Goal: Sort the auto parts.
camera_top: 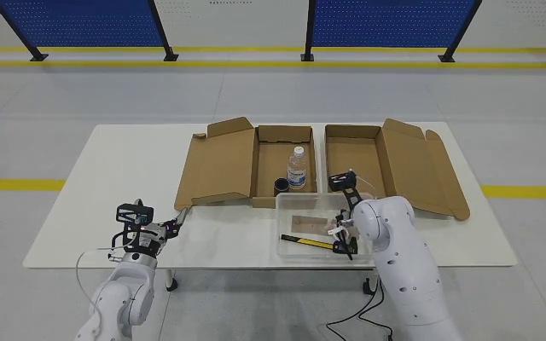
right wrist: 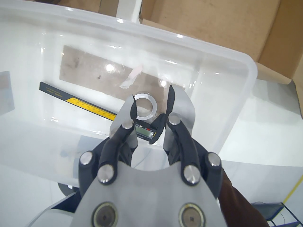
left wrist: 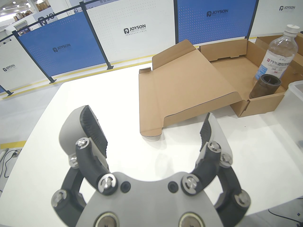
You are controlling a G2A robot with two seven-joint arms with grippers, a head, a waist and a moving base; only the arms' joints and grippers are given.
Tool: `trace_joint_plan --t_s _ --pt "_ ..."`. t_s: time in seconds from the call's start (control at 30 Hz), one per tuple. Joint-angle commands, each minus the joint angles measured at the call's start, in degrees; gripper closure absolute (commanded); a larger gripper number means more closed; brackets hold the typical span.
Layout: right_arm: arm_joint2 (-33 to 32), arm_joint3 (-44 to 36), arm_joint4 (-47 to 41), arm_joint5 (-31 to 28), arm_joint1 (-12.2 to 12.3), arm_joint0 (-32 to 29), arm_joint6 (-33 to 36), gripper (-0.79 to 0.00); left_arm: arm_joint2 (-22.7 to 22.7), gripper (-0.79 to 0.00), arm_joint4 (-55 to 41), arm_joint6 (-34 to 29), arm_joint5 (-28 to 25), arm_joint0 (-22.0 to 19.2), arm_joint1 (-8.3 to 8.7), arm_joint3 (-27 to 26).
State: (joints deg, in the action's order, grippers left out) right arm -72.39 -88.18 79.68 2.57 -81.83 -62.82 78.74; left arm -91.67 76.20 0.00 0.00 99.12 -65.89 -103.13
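A clear plastic bin [camera_top: 316,197] stands at the table's front, right of centre. In it lie a silver ring [right wrist: 144,106] and a black and yellow caliper [right wrist: 78,101], seen from above as the caliper [camera_top: 310,241]. My right gripper [right wrist: 151,96] is down in the bin [right wrist: 189,41], open, its fingers still above the ring. In the top view the right gripper [camera_top: 344,234] sits at the bin's right end. My left gripper [left wrist: 146,114] is open and holds nothing, well above bare table at the front left, shown from above as the left gripper [camera_top: 177,224].
Two open cardboard boxes stand behind the bin. The left box [camera_top: 286,162] holds a clear bottle [left wrist: 277,55] and a dark cylinder [left wrist: 265,86]. The right box [camera_top: 357,158] has a bare floor. Their flaps [left wrist: 184,81] spread outward over the table.
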Motion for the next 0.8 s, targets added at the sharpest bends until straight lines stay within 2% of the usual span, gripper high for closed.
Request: trace_joint_plan --t_s 0.0,0.27,0.77 --pt "0.4 1.5 -0.1 -0.2 0.0 0.4 0.5 -0.296 0.0 -0.785 0.0 0.0 0.0 0.0 0.0 0.0" --pt "1.1 3.9 0.1 0.0 0.0 1.2 1.2 -0.271 0.0 -0.785 0.0 0.0 0.0 0.0 0.0 0.0" --pt "-0.1 5.0 0.0 0.1 0.6 -0.3 1.3 -0.283 0.0 -0.785 0.0 0.0 0.0 0.0 0.0 0.0"
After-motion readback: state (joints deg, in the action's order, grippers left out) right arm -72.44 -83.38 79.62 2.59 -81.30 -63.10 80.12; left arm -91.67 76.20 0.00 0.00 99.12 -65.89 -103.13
